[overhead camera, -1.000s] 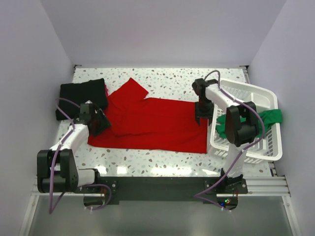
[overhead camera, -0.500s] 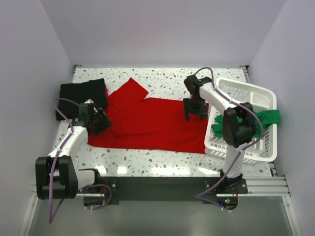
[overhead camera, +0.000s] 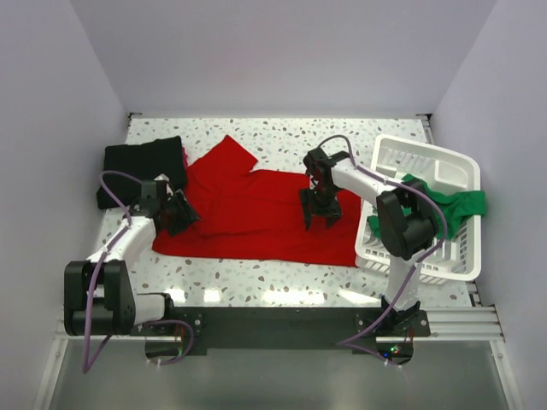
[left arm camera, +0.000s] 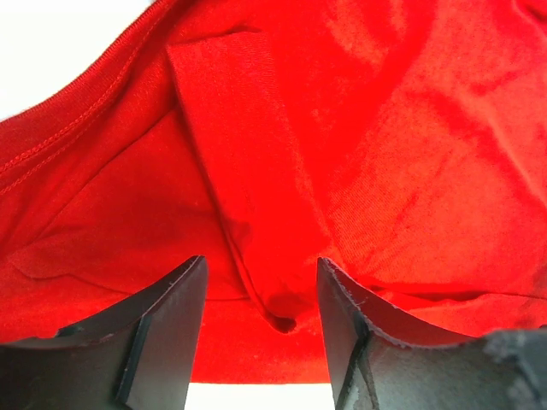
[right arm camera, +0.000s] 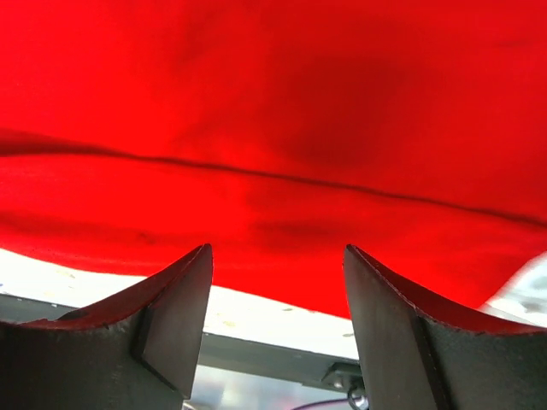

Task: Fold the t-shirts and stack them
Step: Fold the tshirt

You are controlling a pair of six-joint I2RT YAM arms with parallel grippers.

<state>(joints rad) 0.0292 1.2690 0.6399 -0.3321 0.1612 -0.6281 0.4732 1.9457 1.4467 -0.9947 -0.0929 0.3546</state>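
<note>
Bright red cloth t-shirt (overhead camera: 256, 218) lies spread flat on the white speckled table (overhead camera: 291, 137), its long side going left to right. At its left end sits the left gripper (overhead camera: 182, 215), its black fingers (left arm camera: 162, 333) partly apart on both sides of a raised fold of the red cloth, not pinching it. Over its right half hangs the right gripper (overhead camera: 319, 220), fingers (right arm camera: 171, 316) wide apart and holding nothing. Right of the red shirt stands the white slatted plastic basket (overhead camera: 427, 158), with the green cloth t-shirt (overhead camera: 461, 205) draped over its rim. At the far left corner of the red shirt lies the folded black cloth t-shirt (overhead camera: 141, 162)
</note>
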